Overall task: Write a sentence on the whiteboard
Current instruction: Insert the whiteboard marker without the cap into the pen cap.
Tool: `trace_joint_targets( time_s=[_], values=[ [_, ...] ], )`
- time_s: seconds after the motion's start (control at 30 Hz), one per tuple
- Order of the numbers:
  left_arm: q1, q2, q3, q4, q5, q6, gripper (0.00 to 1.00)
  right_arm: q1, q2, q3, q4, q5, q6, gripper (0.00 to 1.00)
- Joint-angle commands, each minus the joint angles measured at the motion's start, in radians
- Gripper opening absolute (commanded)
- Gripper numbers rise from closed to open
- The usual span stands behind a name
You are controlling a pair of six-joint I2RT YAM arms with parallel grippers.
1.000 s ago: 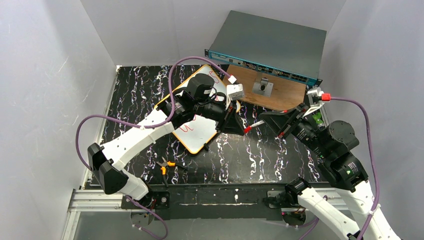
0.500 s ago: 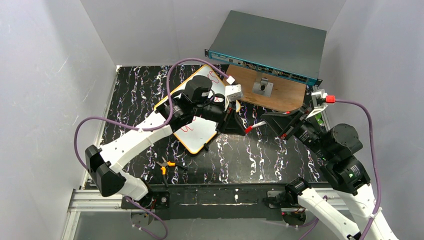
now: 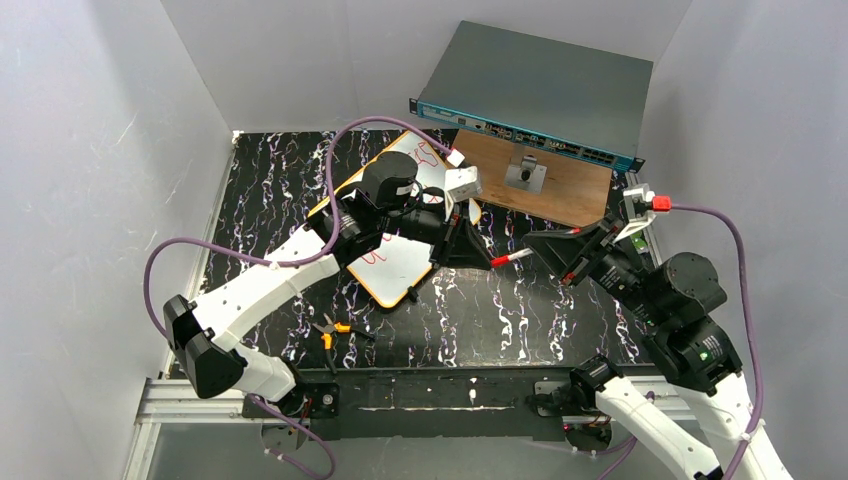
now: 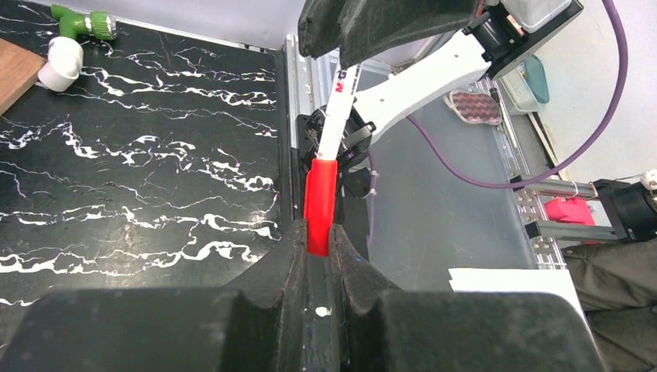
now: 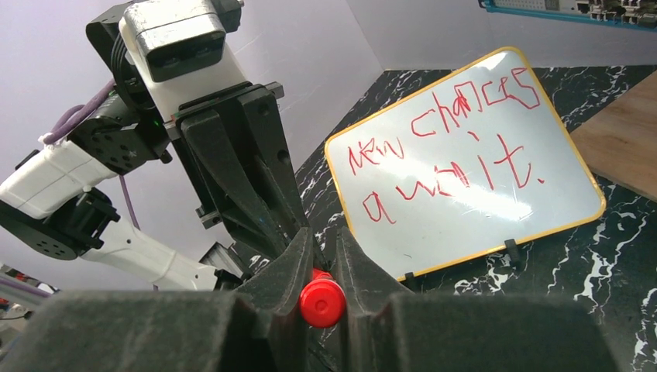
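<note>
Plain pale grey walls (image 3: 100, 150) close in the L side, back and R side. The surface is a black tabletop w/ white marble veining (image 3: 270, 200), w/ an aluminium rail (image 3: 190, 400) along the near edge.

Near the front, L of centre, lie small orange-handled pliers (image 3: 332, 330).

Behind them the whiteboard (image 5: 457, 225), white w/ rounded corners, a thin orange rim and black clip feet, lies flat on the table at an angle. In the top view it is partly hidden under the L arm's wrist. The sentence (image 5: 449, 151) is in red marker, two lines, approx "new chances / await." Board's far corner is near the brown wooden board (image 3: 560, 190); can't tell if they touch.

The left gripper (image 4: 316, 236) is out over the table just R of the whiteboard, fingers clamped on the red cap (image 4: 320, 205) of a white-barrelled marker (image 4: 335, 124). The marker spans between both grippers, above the table.

The right gripper (image 5: 321, 256) faces the L one, fingers pinched around the marker's other end, whose round red butt shows between them.

Back R: the wooden board carries a small grey and black part (image 3: 525, 175). Behind and over it sits a flat grey rack unit w/ a blue port-lined front (image 3: 540, 90).

A green fitting (image 4: 81, 23) and a white cap (image 4: 60, 63) sit by the wooden board's edge.
</note>
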Motion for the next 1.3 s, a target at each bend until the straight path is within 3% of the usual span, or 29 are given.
trace_joint_targets(
  time_s=[0.0, 0.47, 1.0, 1.27],
  values=[
    [0.002, -0.028, 0.027, 0.041, -0.025, -0.006, 0.0, 0.008, 0.032, -0.009, 0.046, -0.061, 0.024, 0.01],
    [-0.025, -0.031, 0.027, 0.16, -0.114, -0.086, 0.0, 0.009, 0.073, -0.02, 0.09, -0.103, 0.057, 0.01],
    [-0.026, -0.012, 0.148, -0.062, -0.15, 0.089, 0.0, 0.009, 0.079, -0.015, 0.034, -0.143, 0.066, 0.01],
    [-0.025, 0.001, 0.169, -0.014, -0.146, 0.06, 0.0, 0.008, 0.088, -0.023, 0.049, -0.158, 0.07, 0.01]
  ],
)
